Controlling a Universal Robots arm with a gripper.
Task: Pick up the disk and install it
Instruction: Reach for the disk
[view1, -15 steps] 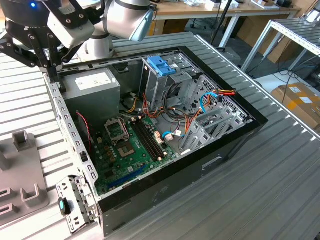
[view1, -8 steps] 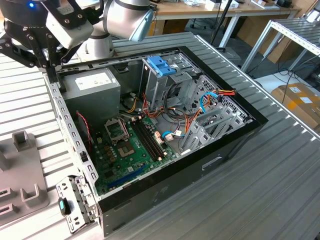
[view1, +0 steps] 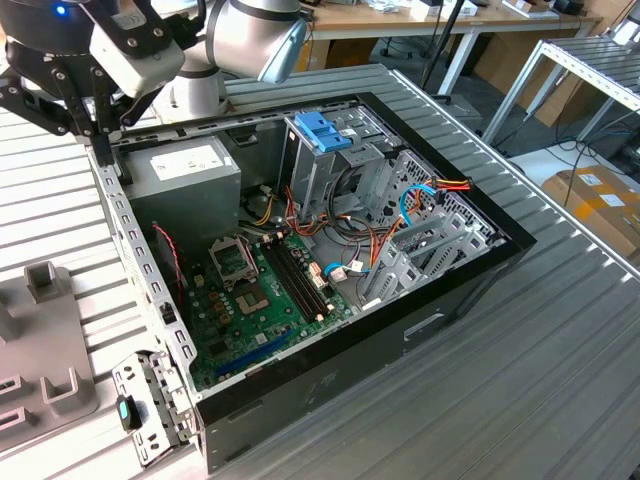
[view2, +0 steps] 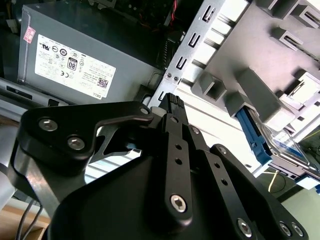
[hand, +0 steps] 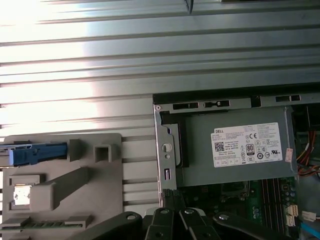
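At the exterior view's left I have the grey fixture (view1: 40, 330) on the table. In the first wrist view the disk (hand: 40, 154) lies in it with its blue rail showing, and nothing touches it. Next over, my gripper (view2: 172, 102) hangs above the case's side wall (view1: 130, 250), between the fixture and the power supply (view1: 185, 170). Its fingers are pressed together on nothing, as far as I can judge. Further right, the drive cage (view1: 325, 150) with its blue handle stands inside the case. I judge I'm on the approach to the pick, with the grasp not yet made. It calls for parted fingers, brought over the fixture and squared to the disk's sides.
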